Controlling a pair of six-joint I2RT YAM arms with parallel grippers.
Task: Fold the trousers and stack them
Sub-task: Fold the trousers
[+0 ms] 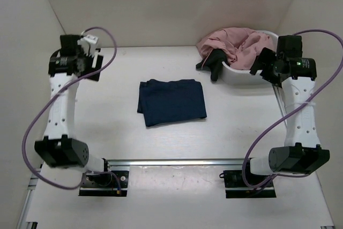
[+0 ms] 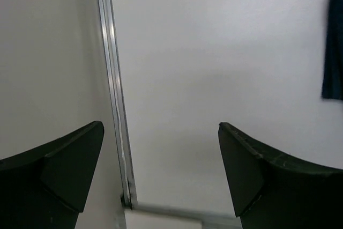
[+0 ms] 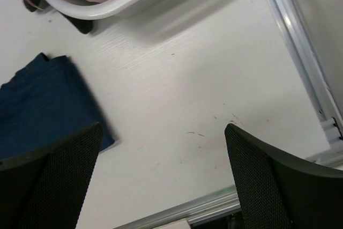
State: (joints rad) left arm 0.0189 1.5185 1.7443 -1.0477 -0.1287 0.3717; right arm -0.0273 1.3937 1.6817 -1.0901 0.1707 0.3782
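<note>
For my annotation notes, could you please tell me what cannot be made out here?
Top external: the bottom of the basket, hidden under the pink garment.
Left wrist: most of the trousers, cut off by the right edge.
Right wrist: most of the basket, cut off by the top edge.

A white table [image 1: 107,132] fills the bottom of a plain enclosure. Bare cream panels close it in on three sides: a back wall [image 1: 161,4], a left wall [image 1: 21,52] and a right wall [image 1: 321,9]. A metal rail [image 1: 177,161] runs across the table near its front edge, and a side rail [image 1: 278,100] lies along its right edge. The light is soft and even, with faint shadows. Small dark scuffs [image 3: 195,133] mark the tabletop.
</note>
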